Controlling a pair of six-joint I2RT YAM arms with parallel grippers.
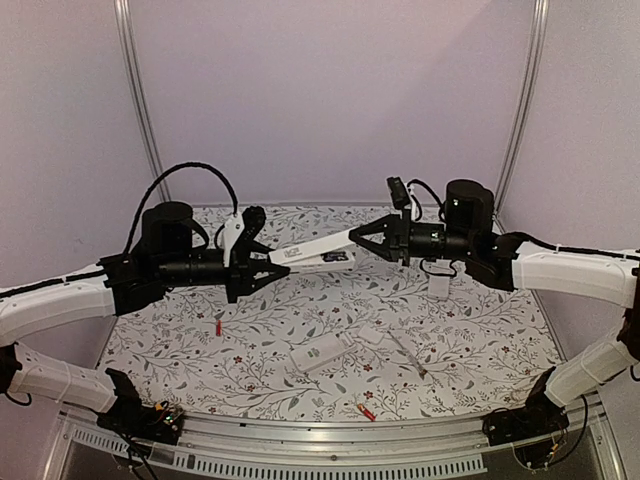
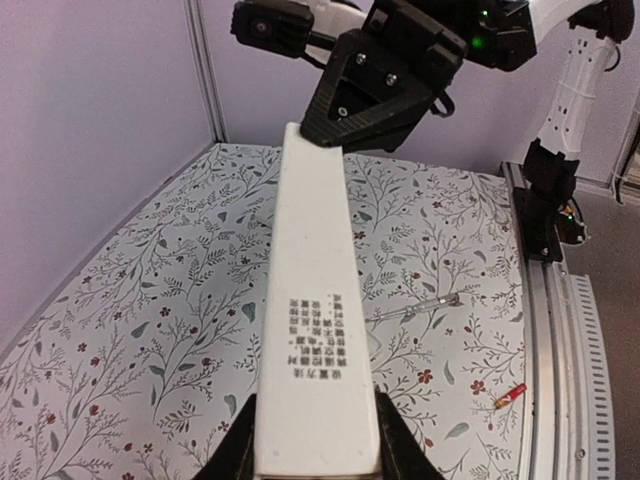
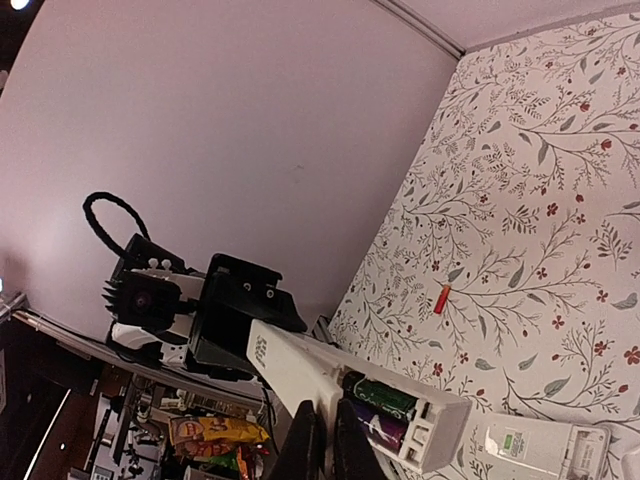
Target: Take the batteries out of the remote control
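A long white remote control hangs in the air over the table, with my left gripper shut on its near end; its fingers press both sides of the remote control. In the right wrist view its battery bay stands open, with a black-and-green battery and a dark purple one inside. My right gripper is shut, its fingertips close together on the far end of the remote's long white cover, lifted off the bay. A red battery and an orange-red one lie on the table.
A flat white object lies on the flowered table below the arms, with a small white cover and a thin metal tool beside it. Walls close in the back and both sides.
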